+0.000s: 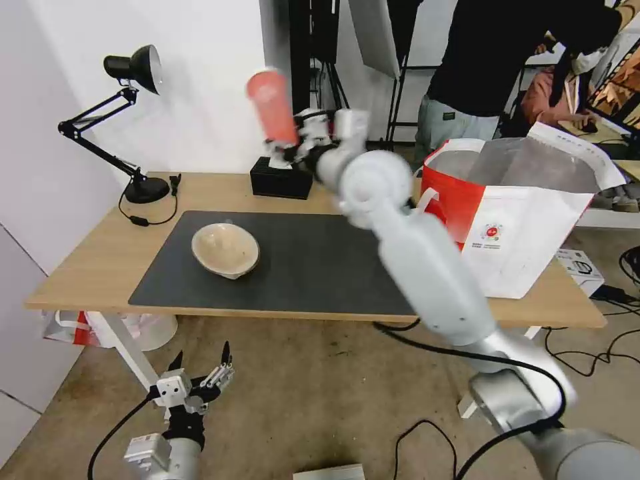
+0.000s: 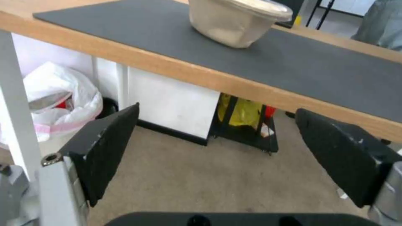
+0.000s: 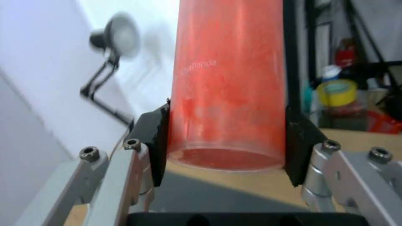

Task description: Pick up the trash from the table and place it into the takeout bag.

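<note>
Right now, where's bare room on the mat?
Bare: the mat from the beige paper bowl across to the takeout bag. Crowded: back edge, where the right tool holds the red cup above the tissue box.

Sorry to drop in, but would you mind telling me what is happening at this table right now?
The right gripper is shut on the red drink cup, holding it up above the table. The takeout bag stands open at the table's right end. A beige paper bowl sits on the dark mat. The left gripper hangs open below the table's edge.
</note>
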Robot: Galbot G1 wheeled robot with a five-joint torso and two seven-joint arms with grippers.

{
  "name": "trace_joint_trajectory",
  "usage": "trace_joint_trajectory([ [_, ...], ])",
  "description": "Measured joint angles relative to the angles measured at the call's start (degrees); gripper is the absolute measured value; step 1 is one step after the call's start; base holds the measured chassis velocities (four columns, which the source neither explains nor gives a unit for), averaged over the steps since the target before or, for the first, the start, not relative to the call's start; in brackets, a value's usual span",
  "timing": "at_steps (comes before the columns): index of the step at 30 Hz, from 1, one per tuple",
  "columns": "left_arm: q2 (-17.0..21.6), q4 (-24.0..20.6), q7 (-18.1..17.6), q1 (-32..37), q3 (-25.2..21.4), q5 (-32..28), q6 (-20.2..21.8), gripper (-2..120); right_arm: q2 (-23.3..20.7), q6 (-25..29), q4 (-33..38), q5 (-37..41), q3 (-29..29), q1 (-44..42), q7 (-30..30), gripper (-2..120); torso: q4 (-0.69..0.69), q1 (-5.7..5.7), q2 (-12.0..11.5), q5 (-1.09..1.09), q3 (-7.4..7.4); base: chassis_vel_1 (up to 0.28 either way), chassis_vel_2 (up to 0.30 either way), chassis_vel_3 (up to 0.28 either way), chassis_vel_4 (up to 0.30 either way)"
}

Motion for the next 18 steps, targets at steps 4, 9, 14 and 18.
trace_joint_trajectory([
  [4, 0.53, 0.74, 0.01, -1.06, 0.08, -0.77, 0.18, 100, -3.81, -0.11, 0.97, 4.27, 2.69, 1.64, 1.68, 50, 0.01, 0.0, 0.0, -0.01, 0.0, 0.0, 0.0, 0.0, 0.0],
  [9, 1.09, 1.55, 0.01, -2.12, 0.29, -1.45, 0.31, 100, -8.96, -0.12, 3.41, 8.28, 3.38, 1.94, 2.67, 50, 0.01, 0.0, 0.0, 0.0, 0.0, 0.0, 0.0, 0.0, 0.0],
  [14, 1.52, 2.02, 0.01, -2.89, 0.85, -1.91, 0.43, 100, -15.01, -0.12, 8.05, 13.93, 5.15, 1.26, 4.35, 50, 0.0, 0.0, 0.0, 0.0, 0.0, 0.0, 0.0, 0.0, 0.0],
  [18, 1.75, 2.18, 0.01, -3.23, 1.33, -1.94, 0.46, 100, -18.26, -0.12, 11.18, 17.72, 6.69, 0.85, 6.08, 50, 0.0, 0.0, 0.0, 0.0, -0.01, 0.0, 0.0, 0.0, 0.0],
])
